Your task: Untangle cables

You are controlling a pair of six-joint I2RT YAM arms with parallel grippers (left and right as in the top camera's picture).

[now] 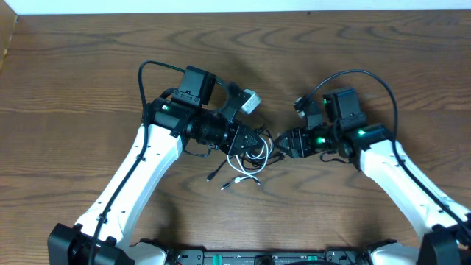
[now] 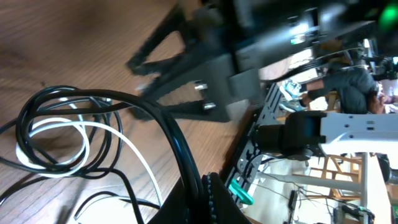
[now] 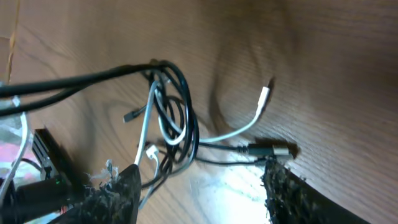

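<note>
Where the two arms meet over the counter [image 1: 88, 73], the tangle [image 1: 250, 156] lies between and just below both sets of jaws. Left jaws: seemingly clenched on the black cable [image 2: 180, 146], which runs from its loops straight into the gap beside the fingers [image 2: 216, 198]. The pinch itself is cut off at the frame edge, so this is a judgement. Right jaws: released and spread wide, with the tangle directly ahead of them and partly between the fingertips [image 3: 124, 186], nothing gripped. The white cable [image 3: 262, 106] threads through the black loops, its free end lying beyond the right jaws. A black plug [image 3: 272, 149] rests on the counter just ahead of one right fingertip. Hazards: if the right jaws close where they stand, they may catch black and white strands together, and a parting pull would then cinch the loops rather than open them. A plug end could also snag in a loop as it is drawn through. With both sets of jaws so near each other, a careless approach risks contact between them.
</note>
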